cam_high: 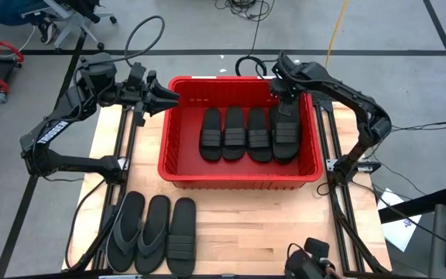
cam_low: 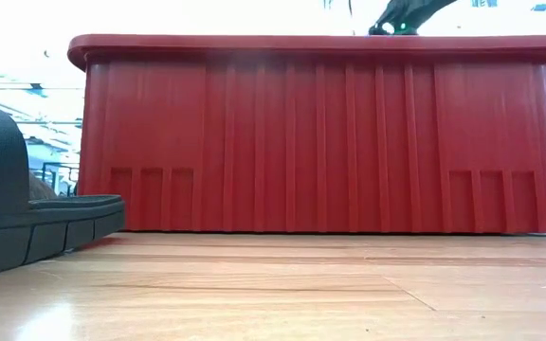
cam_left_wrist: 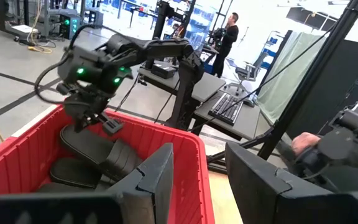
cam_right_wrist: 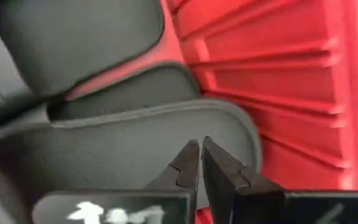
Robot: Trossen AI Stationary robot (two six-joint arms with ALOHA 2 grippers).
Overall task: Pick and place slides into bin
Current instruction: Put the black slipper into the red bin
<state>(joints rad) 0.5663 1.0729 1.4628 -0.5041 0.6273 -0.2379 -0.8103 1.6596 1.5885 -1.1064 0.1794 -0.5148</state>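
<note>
Your right gripper (cam_right_wrist: 199, 163) sits closed and empty above the slide (cam_high: 285, 128) in the bin (cam_high: 178, 124); next fetch another slide (cam_high: 182, 236).

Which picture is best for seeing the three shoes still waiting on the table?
The high view: all three slides lie side by side below the red bin. The low view catches only one slide's edge; the wrist views show none of them.

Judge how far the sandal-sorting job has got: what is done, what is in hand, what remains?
Done: five slides lie in the red bin. In hand: nothing is gripped; the right gripper is shut and empty just above the rightmost slide in the bin, and the left gripper waits at the bin's left rim. Left: three slides lie on the table.
</note>
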